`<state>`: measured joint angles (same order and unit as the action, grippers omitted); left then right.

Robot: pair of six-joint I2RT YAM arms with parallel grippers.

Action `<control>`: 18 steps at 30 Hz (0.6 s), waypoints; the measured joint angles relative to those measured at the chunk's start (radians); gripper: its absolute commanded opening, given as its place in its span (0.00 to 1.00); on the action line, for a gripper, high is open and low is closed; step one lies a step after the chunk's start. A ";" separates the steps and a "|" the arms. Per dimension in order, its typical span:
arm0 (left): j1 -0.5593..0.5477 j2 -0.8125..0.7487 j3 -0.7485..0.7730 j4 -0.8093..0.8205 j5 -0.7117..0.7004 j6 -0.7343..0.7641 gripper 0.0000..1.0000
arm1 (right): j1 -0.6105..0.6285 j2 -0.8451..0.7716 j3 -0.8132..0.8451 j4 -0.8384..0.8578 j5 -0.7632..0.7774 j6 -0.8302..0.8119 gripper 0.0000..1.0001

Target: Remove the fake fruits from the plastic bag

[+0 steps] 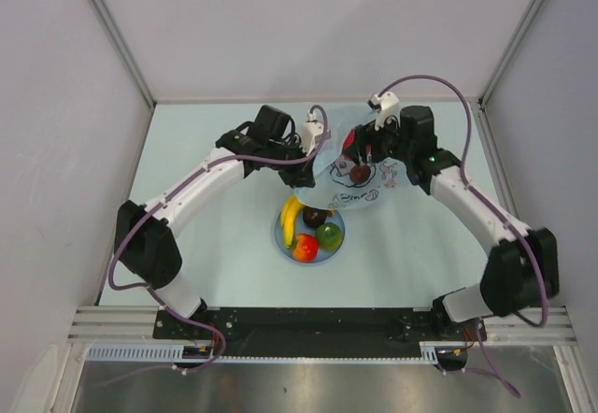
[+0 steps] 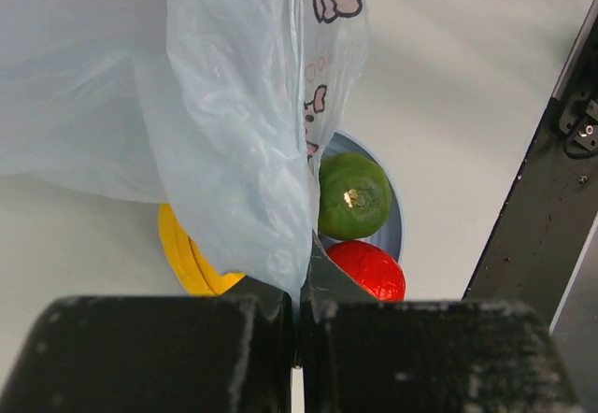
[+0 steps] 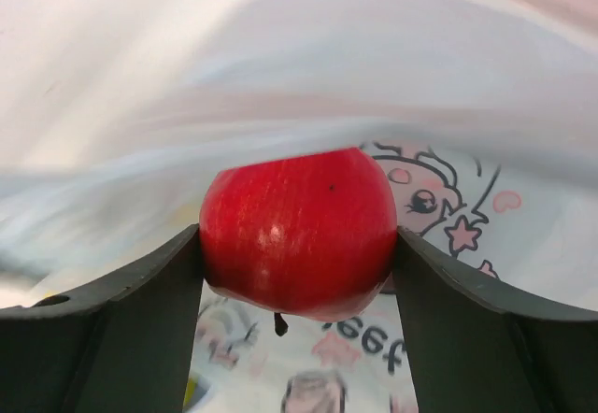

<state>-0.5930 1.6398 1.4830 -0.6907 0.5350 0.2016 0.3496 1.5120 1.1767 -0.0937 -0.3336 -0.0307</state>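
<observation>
The pale-blue plastic bag point(image 1: 378, 187) with a cartoon print lies behind the blue plate point(image 1: 277, 237). My left gripper point(image 1: 306, 164) is shut on the bag's edge point(image 2: 243, 151) and holds it up above the plate. My right gripper point(image 1: 360, 166) reaches into the bag and is shut on the red apple point(image 3: 299, 231), which sits between both fingers point(image 3: 140, 320). On the plate lie the yellow banana point(image 1: 290, 219), the dark maroon fruit point(image 1: 315, 217), the green fruit point(image 1: 329, 235) and the red-orange fruit point(image 1: 305, 248). The left wrist view shows the green fruit point(image 2: 353, 196), the red-orange fruit point(image 2: 369, 268) and the banana point(image 2: 182, 249) below the bag.
White walls close the table at the back and both sides. The black base rail point(image 1: 308, 324) runs along the near edge and also shows in the left wrist view point(image 2: 542, 198). Both arms arch inward over the middle of the table.
</observation>
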 measured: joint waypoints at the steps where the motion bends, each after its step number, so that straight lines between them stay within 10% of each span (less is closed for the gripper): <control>1: 0.000 0.005 0.001 0.000 0.000 0.000 0.00 | 0.005 -0.063 -0.019 -0.019 -0.018 -0.024 0.55; 18: 0.000 0.040 0.052 0.000 0.011 -0.010 0.00 | 0.300 -0.307 -0.246 -0.458 -0.181 -0.527 0.56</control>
<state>-0.5934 1.6802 1.5352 -0.6907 0.5461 0.1917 0.6495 1.2049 0.9306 -0.5518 -0.5148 -0.5579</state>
